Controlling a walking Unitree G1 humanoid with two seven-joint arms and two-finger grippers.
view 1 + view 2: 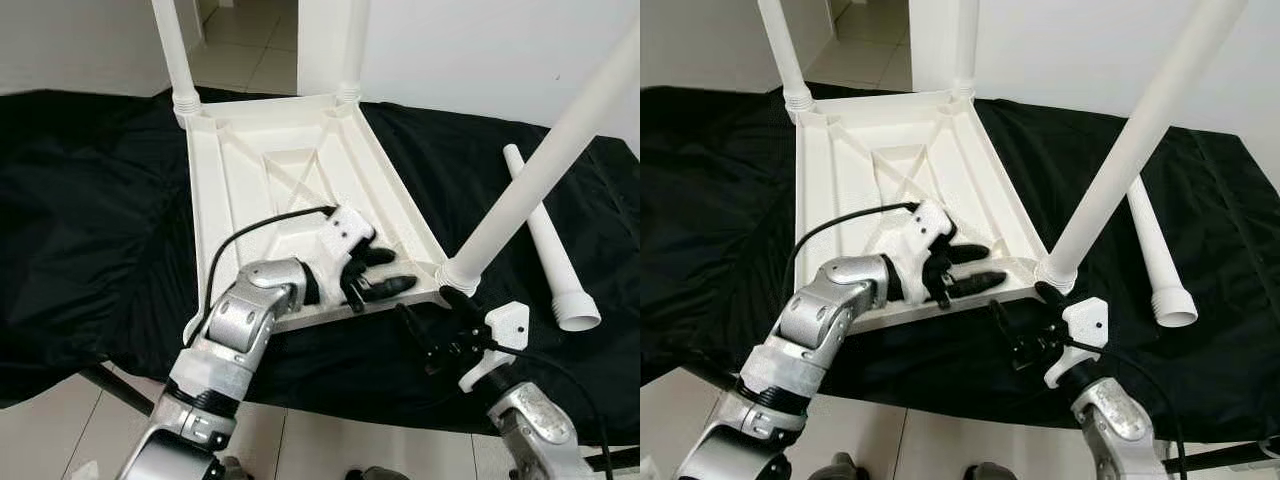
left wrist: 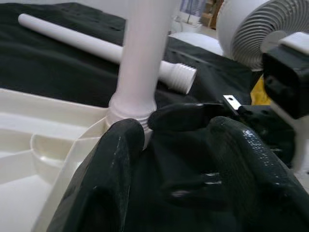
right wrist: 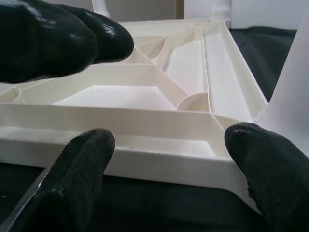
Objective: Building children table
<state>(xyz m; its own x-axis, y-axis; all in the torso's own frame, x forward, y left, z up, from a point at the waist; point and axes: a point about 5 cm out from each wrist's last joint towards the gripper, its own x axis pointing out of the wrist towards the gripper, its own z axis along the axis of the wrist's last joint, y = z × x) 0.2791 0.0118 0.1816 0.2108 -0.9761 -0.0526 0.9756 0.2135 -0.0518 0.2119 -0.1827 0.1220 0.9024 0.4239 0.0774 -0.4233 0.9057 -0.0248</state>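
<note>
Upturned white tabletop (image 1: 290, 170) lies on black cloth (image 1: 90, 220), three legs standing in corner sockets. Left gripper (image 1: 372, 274) moves above near rim, fingers apart, clamping nothing. Right gripper (image 1: 432, 322) at 5 o'clock of near-right leg (image 1: 540, 170), fingers spread, empty. Loose leg (image 1: 545, 245) lies at 3 o'clock.
</note>
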